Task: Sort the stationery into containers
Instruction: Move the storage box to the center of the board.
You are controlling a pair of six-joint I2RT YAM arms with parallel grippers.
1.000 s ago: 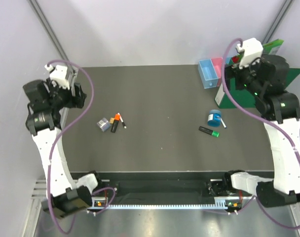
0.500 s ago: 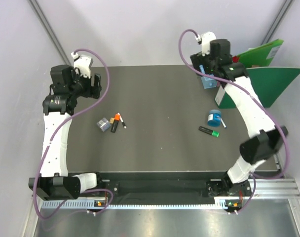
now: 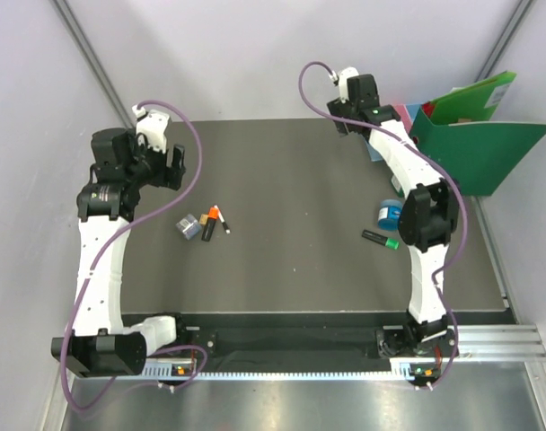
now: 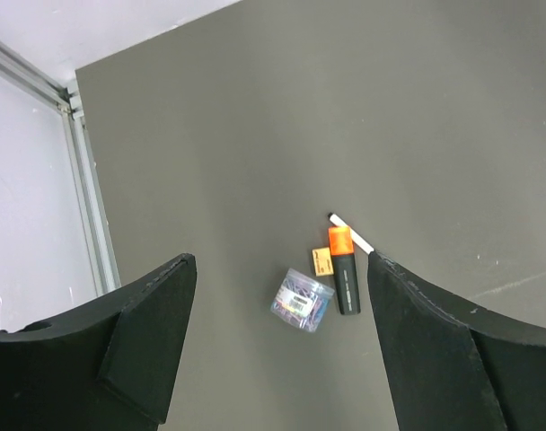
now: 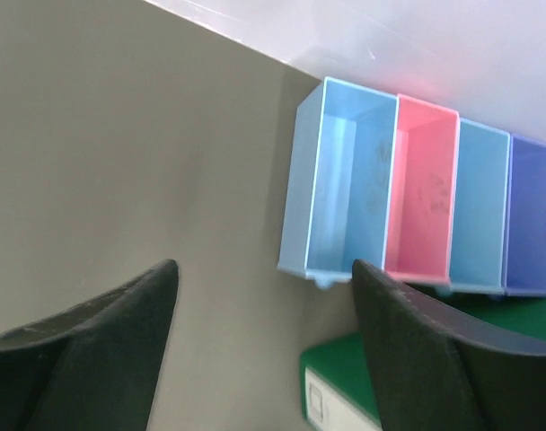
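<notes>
An orange-capped black marker [image 3: 210,222] lies left of centre with a thin white pen [image 3: 224,223] and a clear box of clips [image 3: 189,225]; the left wrist view shows the marker [image 4: 344,269], pen [image 4: 352,233], box [image 4: 302,300] and a small orange piece [image 4: 322,261]. A blue tape roll [image 3: 387,214] and a green-capped marker [image 3: 381,239] lie at the right. The four joined bins [image 5: 417,193] stand at the back right, all empty. My left gripper [image 3: 172,167] [image 4: 280,260] is open, high above the left group. My right gripper [image 3: 347,124] [image 5: 264,267] is open, high beside the bins.
A big green binder [image 3: 479,153] stands open at the back right, right next to the bins; its corner shows in the right wrist view [image 5: 345,386]. My right arm [image 3: 426,215] hangs just right of the tape roll. Metal rails [image 4: 89,206] run along the table's left edge.
My right arm has swung left from the back right corner to the left of the bins. My left arm has moved right and forward over the table.
</notes>
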